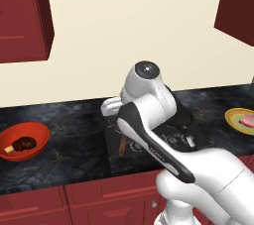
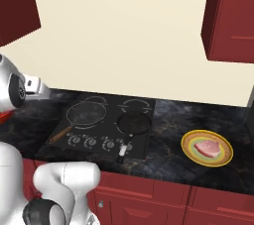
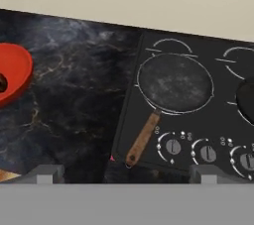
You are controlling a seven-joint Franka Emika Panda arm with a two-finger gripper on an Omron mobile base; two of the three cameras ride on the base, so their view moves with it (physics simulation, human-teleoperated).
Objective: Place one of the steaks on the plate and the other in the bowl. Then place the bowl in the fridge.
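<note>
Two steaks already sit where they belong, so what remains is the bowl's trip to the fridge, and I can't see a fridge from where the arm stands. That is the first worry: a long carry with the base driving, and the dark brown steak (image 1: 24, 143) loose inside a glossy orange-red bowl (image 1: 34, 132) that could tip or slide. The counter (image 1: 74, 130) is dark and slick-looking. The bowl lies well off to the pincer's left, the cooktop (image 3: 198, 105) and wood-handled frying pan (image 3: 174, 83) just ahead of it, so a sweep across could clip that handle. The pincer (image 3: 124, 179) stands wide apart, holding nothing. Farthest away, right of the pincer, the pale pink steak (image 2: 207, 148) rests on the yellow plate (image 2: 191, 155).
</note>
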